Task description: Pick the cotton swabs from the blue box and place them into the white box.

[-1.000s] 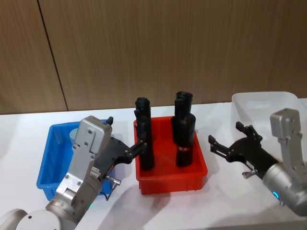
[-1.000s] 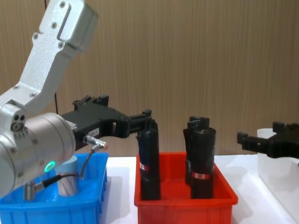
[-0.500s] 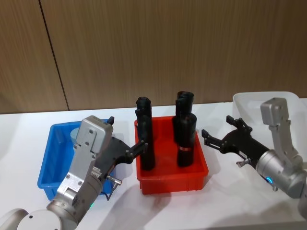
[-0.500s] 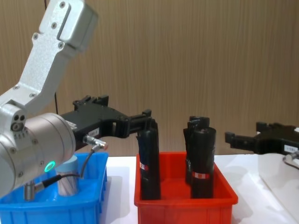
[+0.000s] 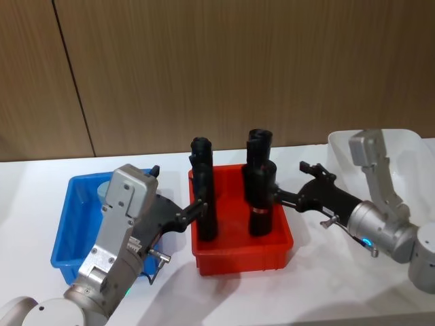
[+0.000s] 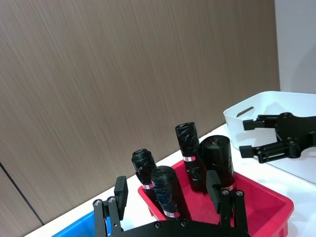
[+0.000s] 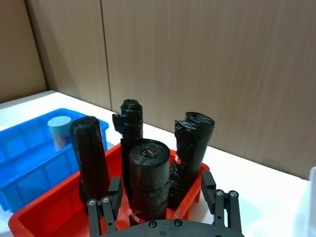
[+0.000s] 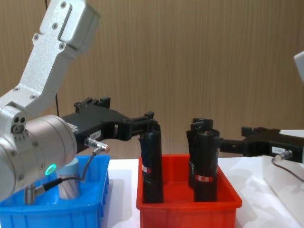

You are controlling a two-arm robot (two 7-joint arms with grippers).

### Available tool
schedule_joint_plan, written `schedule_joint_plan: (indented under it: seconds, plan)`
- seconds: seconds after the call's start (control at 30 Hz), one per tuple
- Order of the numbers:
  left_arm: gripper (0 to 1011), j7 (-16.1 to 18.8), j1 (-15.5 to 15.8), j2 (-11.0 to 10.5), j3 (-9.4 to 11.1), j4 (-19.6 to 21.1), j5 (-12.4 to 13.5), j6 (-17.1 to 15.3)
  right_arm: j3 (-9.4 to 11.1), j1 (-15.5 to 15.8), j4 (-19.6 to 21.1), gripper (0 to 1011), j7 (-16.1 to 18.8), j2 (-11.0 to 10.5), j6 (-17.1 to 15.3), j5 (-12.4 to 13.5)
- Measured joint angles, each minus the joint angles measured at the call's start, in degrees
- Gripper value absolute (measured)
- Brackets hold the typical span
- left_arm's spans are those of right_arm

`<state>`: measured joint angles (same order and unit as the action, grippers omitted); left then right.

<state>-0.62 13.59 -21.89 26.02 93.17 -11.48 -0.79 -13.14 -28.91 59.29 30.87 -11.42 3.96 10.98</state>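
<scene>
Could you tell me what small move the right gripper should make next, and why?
Probably move further in to grasp the black roll: the open right gripper sits at a black roll, while the cotton swabs stand in the blue box, beside the left gripper.

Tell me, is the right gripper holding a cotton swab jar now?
No: the right gripper is open and empty beside the black rolls in the red bin.

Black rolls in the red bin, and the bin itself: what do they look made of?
Black rolls: seemingly thin plastic film wound tight, given the crinkled, slightly glossy tops; red label bands. Red bin: probably rigid moulded plastic, smooth with a rimmed edge.
</scene>
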Motion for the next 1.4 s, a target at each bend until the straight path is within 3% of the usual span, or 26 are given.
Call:
schedule_joint_plan:
  seconds: [0.6, 1.4]
  plan:
    - [1004, 0.0, 0.0, 0.0, 0.0, 0.0, 0.0, 0.0, -0.8, -8.2, -13.3, 1001, 7.1, 2.5, 2.7, 1.3]
    - [1004, 0.0, 0.0, 0.0, 0.0, 0.0, 0.0, 0.0, -1.6, -15.6, -25.5, 1002, 12.3, 4.6, 6.4, 2.2]
